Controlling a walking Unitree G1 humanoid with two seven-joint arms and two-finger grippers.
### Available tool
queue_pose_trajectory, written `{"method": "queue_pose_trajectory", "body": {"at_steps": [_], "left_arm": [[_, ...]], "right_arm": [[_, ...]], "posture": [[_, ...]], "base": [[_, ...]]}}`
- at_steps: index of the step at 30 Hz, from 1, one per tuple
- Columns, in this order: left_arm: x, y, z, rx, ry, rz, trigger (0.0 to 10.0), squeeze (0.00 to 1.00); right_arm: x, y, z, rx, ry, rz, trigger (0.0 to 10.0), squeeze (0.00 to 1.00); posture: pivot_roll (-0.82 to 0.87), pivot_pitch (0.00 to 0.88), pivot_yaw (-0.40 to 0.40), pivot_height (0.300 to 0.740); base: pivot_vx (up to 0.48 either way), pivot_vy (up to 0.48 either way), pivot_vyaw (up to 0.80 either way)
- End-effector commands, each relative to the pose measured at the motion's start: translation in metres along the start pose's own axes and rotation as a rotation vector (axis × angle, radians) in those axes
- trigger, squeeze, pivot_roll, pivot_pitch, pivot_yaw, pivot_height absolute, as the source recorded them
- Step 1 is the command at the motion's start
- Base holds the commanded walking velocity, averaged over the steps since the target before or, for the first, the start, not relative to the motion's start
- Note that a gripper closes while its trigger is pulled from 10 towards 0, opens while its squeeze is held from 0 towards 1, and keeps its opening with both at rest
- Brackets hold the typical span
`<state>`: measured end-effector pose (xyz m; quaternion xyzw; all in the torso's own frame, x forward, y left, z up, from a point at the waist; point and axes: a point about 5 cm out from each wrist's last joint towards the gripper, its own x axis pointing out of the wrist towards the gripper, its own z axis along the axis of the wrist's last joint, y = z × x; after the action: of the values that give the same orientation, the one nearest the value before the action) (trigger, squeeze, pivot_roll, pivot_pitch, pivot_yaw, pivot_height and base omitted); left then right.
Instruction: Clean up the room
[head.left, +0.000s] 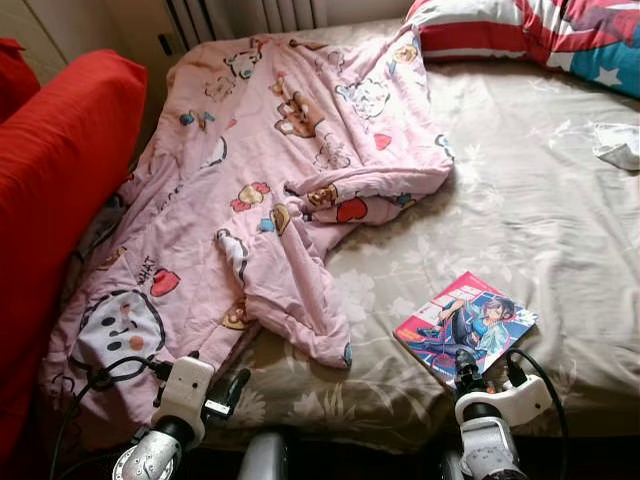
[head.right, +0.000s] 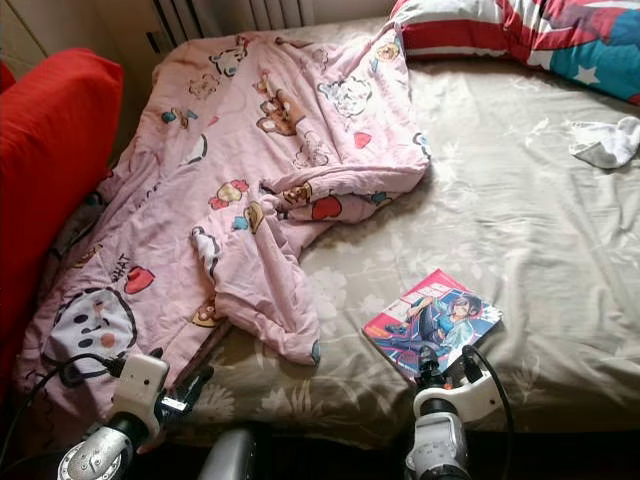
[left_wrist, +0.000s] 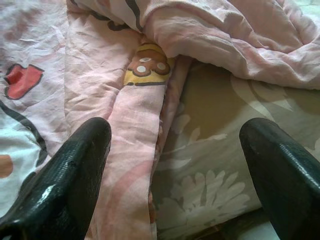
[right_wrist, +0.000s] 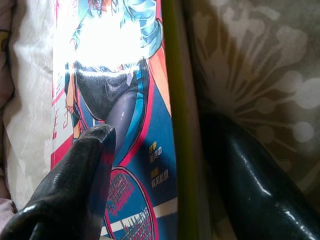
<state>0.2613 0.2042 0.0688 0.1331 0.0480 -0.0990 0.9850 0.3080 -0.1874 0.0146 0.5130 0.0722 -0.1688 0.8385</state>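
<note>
Pink cartoon-print blanket (head.left: 270, 190) lies crumpled across the robot's-left half of the bed (head.left: 540, 200), one loose corner trailing toward the near edge; a red cushion (head.left: 60, 190) stands beside it on the left. Head views: a glossy comic book (head.left: 465, 325) lies flat on the olive floral sheet near the bed's front edge, well apart from the blanket. A striped pillow (head.left: 520, 30) sits at the head of the bed, and a small white cloth (head.right: 605, 142) lies on the sheet below it, far right. The right gripper (head.left: 478, 375) sits at the book's near corner; the left gripper (head.left: 228, 395) hovers just off the blanket's lower hem. Left wrist view: jaws spread wide, nothing between them, blanket fold and bare sheet ahead. Right wrist view: jaws open and straddling the book's long edge, one finger (right_wrist: 85, 170) over the cover, the other (right_wrist: 260, 180) on the sheet alongside; not yet clamped. Judgement: book pickup is the step in hand. Risks: the slick cover slipping out of a corner pinch; the lower finger failing to get under the book on the soft mattress; only the cover being pinched, so the pages fan open; sheet fabric caught along with it.
</note>
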Motion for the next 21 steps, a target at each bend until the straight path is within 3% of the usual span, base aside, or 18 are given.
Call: {"method": "queue_pose_trajectory", "body": {"at_steps": [1,9,15,16,17,18,21], "left_arm": [[-0.009,0.004,-0.008,0.022,0.047,-0.002,10.0,0.00],[-0.016,0.002,-0.009,0.033,0.056,-0.017,10.0,0.00],[-0.020,0.001,-0.010,0.034,0.063,-0.018,10.0,0.00],[-0.020,0.001,-0.010,0.035,0.064,-0.019,10.0,0.00],[-0.021,0.001,-0.010,0.035,0.066,-0.019,10.0,0.00],[-0.021,0.000,-0.010,0.035,0.068,-0.019,10.0,0.00],[-0.021,0.000,-0.011,0.035,0.072,-0.020,10.0,0.00]], "right_arm": [[-0.008,-0.012,-0.016,0.040,0.062,-0.039,10.0,0.00],[-0.011,-0.001,-0.032,0.075,0.174,0.105,10.0,0.00],[-0.009,0.003,-0.033,0.081,0.186,0.121,10.0,0.00],[-0.009,0.002,-0.032,0.081,0.185,0.114,1.9,0.00],[-0.009,0.001,-0.031,0.081,0.184,0.110,1.9,0.00],[-0.009,0.001,-0.030,0.082,0.180,0.113,0.0,0.00],[-0.010,0.000,-0.031,0.082,0.181,0.119,0.0,0.00]], "posture": [[0.16,0.311,0.141,0.605],[0.18,0.319,0.145,0.605],[0.18,0.323,0.145,0.605],[0.19,0.323,0.144,0.605],[0.19,0.323,0.144,0.605],[0.19,0.323,0.144,0.605],[0.18,0.321,0.143,0.605]], "base": [[0.000,0.000,0.00],[0.000,0.000,0.00],[0.000,0.000,0.00],[0.000,0.000,0.00],[0.000,0.000,0.00],[0.000,0.000,0.00],[0.000,0.000,0.00]]}}
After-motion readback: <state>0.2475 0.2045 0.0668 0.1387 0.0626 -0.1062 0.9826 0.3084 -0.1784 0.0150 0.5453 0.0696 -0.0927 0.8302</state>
